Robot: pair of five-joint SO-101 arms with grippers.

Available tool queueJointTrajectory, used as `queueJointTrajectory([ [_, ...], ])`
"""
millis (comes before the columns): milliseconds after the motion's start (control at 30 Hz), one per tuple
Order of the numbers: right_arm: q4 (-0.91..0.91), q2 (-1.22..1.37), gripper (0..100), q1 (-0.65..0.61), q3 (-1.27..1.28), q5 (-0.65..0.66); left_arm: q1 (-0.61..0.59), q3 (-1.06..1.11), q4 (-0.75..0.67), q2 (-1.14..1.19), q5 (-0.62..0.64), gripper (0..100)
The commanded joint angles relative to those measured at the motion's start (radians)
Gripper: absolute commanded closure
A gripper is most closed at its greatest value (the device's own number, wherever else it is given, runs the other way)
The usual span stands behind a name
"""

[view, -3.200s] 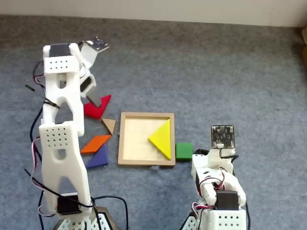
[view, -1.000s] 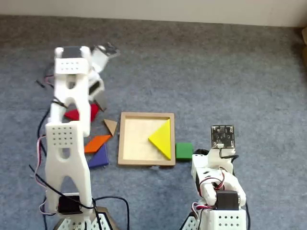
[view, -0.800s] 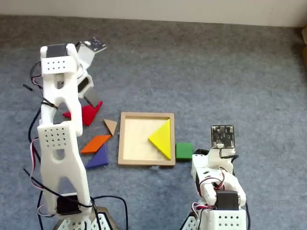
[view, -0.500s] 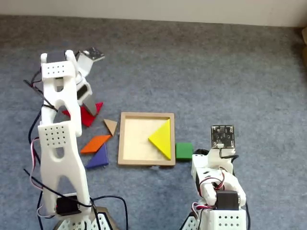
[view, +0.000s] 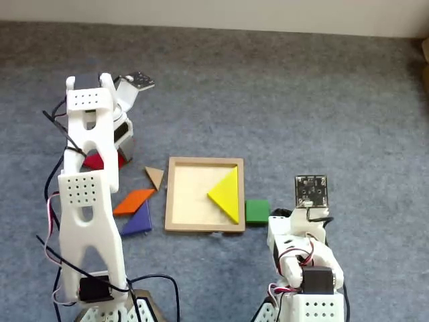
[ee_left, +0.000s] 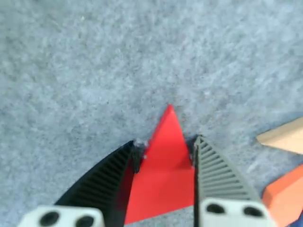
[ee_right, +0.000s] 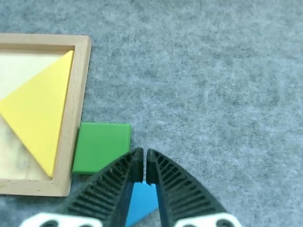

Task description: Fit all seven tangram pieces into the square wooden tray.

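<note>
Between the fingers of the left pincer (ee_left: pixel 166 147) sits the red triangle (ee_left: pixel 163 179). Both fingers press on its slanted sides and its sharp tip pokes out past them, so I'd call that pincer clamped on the triangle. Can't tell if the piece is off the grey carpet (view: pixel 301 100) or flat on it. Off to one side of that pincer you've got the tan triangle (ee_left: pixel 284 137), and nearer its base a corner of the orange piece (ee_left: pixel 284 195). From the high view the dark blue triangle (view: pixel 137 221) lies touching the orange one.

Over at the right pincer (ee_right: pixel 143 163) the fingers are pinched together with nothing between them. A light blue piece (ee_right: pixel 142 202) lies under it, just behind the tips. The green square (ee_right: pixel 102 146) is right beside the tips and snug against the outer wall of the wooden tray (ee_right: pixel 79 94). The yellow triangle (ee_right: pixel 38 113) lies inside the tray along that same wall.
</note>
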Motion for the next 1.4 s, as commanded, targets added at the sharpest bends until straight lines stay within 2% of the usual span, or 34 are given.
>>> queueJointTrajectory([
  [0, -0.012, -0.002, 97.1, 0.010, 0.091, 0.011, 0.016, -0.004, 0.000, -0.030, 0.005, 77],
  [100, -0.012, -0.002, 97.1, 0.010, 0.091, 0.011, -0.005, 0.002, 0.000, -0.113, 0.041, 71],
  [367, -0.012, -0.002, 97.1, 0.010, 0.091, 0.011, -0.105, 0.061, 0.002, -0.275, 0.029, 71],
  [467, -0.012, -0.002, 97.1, 0.010, 0.091, 0.011, -0.143, 0.108, -0.003, -0.275, -0.018, 71],
  [633, -0.012, -0.002, 97.1, 0.010, 0.091, 0.011, -0.177, 0.163, -0.006, -0.268, -0.025, 71],
  [867, -0.012, -0.002, 97.1, 0.010, 0.091, 0.011, -0.101, 0.183, -0.006, -0.084, -0.025, 71],
  [1133, -0.012, -0.002, 97.1, 0.010, 0.091, 0.011, -0.031, 0.182, -0.005, -0.068, -0.026, 80],
  [1367, -0.012, -0.002, 97.1, 0.010, 0.091, 0.011, -0.016, 0.182, 0.002, -0.074, -0.026, 94],
])
